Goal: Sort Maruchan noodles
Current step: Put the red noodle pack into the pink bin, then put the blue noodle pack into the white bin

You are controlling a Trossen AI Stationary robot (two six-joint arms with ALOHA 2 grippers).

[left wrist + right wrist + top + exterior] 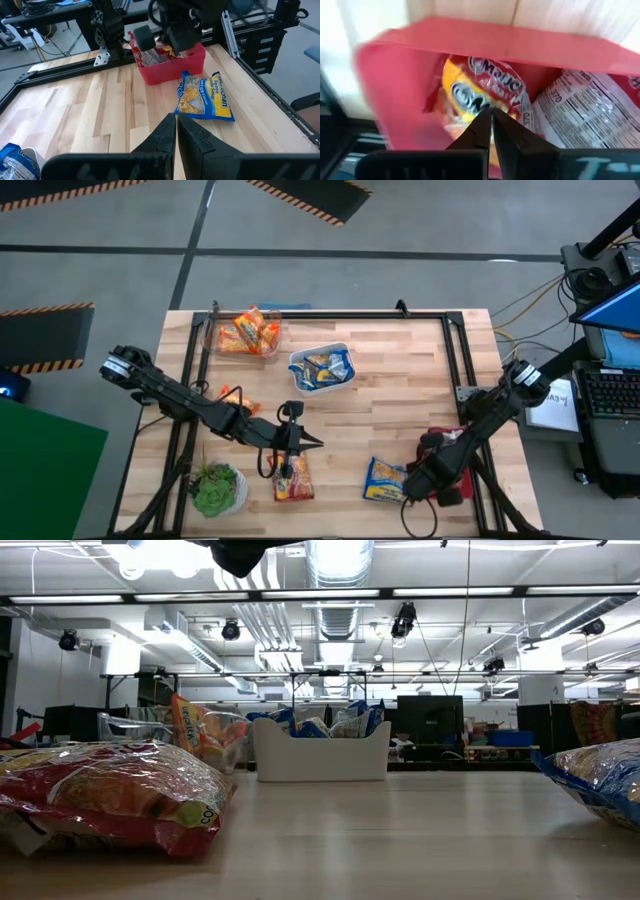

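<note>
My right gripper (491, 118) is shut and points steeply down into the pink bin (470, 37), right over a red Maruchan packet (485, 85) that lies in it beside another packet (590, 107). In the high view the right gripper (437, 465) hangs over the pink bin (443, 434) at the near right. A blue packet (385, 480) lies flat on the table left of that bin. My left gripper (318, 443) is shut on nothing and held above the table's middle. A red packet (293, 478) lies flat just nearer than it, and an orange packet (235, 395) lies under the left arm. My right gripper's shut fingertips (482, 125) come from above at the red packet's printed face (470, 102) in the pink bin. I cannot tell whether they touch it.
A white bin (322, 367) of blue packets stands at the far middle and a clear bin (248, 332) of orange packets at the far left. A potted plant (215, 490) stands at the near left corner. A black frame (330, 315) runs round the table.
</note>
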